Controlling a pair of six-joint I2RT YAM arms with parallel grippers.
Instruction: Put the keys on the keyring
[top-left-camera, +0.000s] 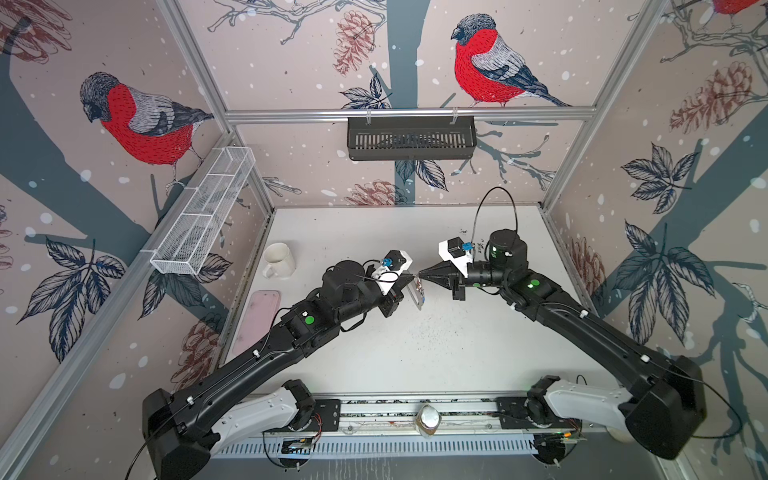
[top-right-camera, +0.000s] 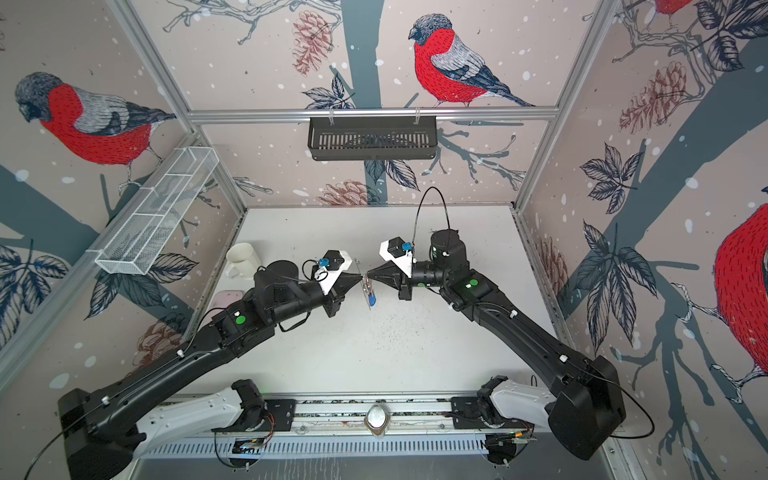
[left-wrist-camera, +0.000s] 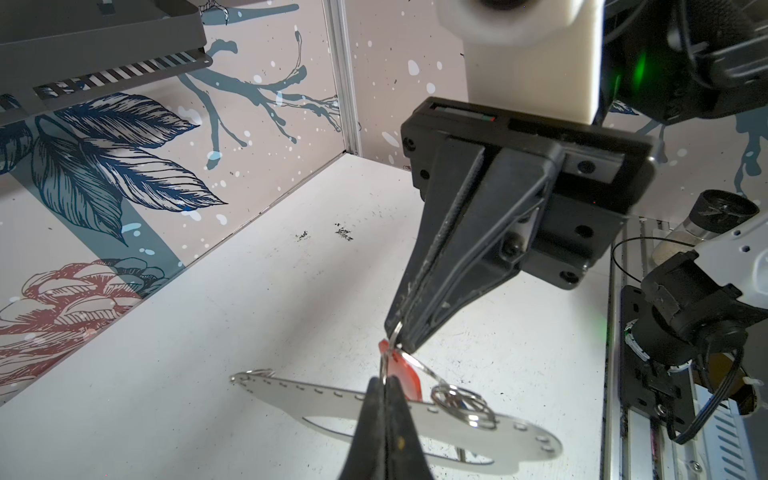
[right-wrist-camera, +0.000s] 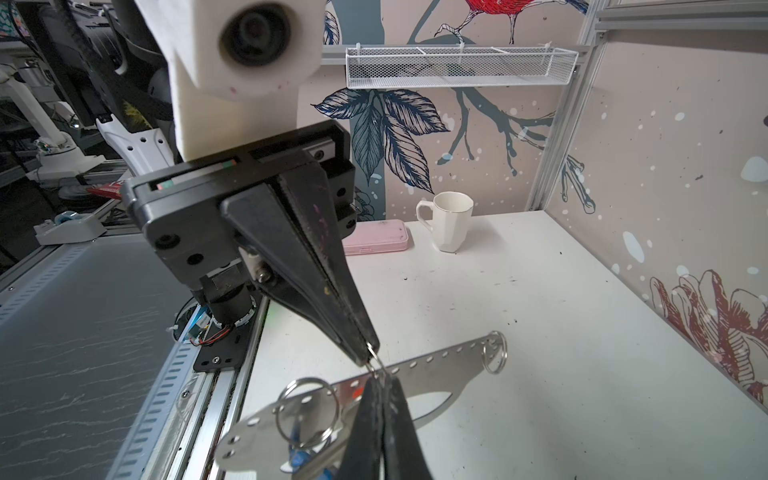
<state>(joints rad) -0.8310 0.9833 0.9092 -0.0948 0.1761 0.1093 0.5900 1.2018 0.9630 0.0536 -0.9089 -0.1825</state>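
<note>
Both end effectors (top-left-camera: 417, 275) tip-to-tip, aloft

both arms stretched forward and inward, wrists roughly horizontal; left gripper (top-left-camera: 412, 276) and right gripper (top-left-camera: 420, 274) point at each other, tips almost meeting mid-workspace, both pinched fully closed

Flat shiny metal keyring (left-wrist-camera: 324, 403), slotted with edge holes, hangs roughly upright above the desk's (top-left-camera: 415, 353) middle; red- and blue-tagged keys (left-wrist-camera: 405, 374) dangle just beside it.
</note>
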